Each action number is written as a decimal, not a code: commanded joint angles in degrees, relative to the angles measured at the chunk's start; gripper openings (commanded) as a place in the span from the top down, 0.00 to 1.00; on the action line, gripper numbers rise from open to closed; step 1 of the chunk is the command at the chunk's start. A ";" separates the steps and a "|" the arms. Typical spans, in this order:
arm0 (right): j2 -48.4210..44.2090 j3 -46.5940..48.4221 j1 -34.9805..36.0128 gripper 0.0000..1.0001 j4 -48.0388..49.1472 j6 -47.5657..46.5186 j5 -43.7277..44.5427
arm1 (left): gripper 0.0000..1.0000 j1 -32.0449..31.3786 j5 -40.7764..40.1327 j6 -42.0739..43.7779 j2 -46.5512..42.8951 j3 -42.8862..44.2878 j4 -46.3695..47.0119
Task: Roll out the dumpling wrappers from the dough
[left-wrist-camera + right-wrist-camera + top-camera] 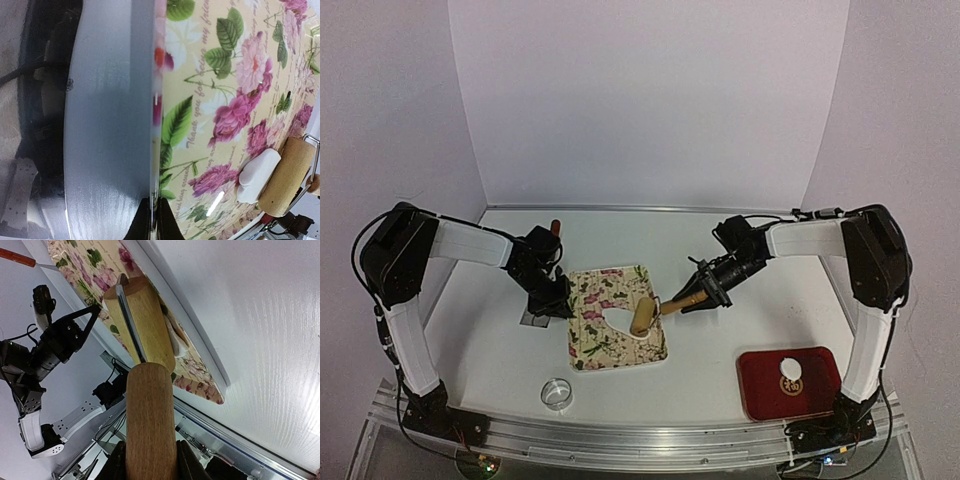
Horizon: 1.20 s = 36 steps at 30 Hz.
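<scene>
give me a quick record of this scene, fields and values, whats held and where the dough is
left jaws: shut on the left edge of the floral board
right jaws: shut on the handle of the wooden roller
dough: white lump on the board, touching the roller's barrel
cut discs on board: none visible
ring cutter: on the table, nearer the arms than the board, nothing touching it
red tray: near right, holds a small white round piece

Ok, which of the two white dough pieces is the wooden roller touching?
The larger irregular white dough lump on the floral rectangular tray, right against the wooden roller; the small round white disc lies apart on the red tray.
</scene>
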 commanded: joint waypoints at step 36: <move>4.38 18.83 3.68 1.00 -22.66 -9.20 25.16 | 0.97 0.64 -3.31 2.20 -1.72 5.26 -1.59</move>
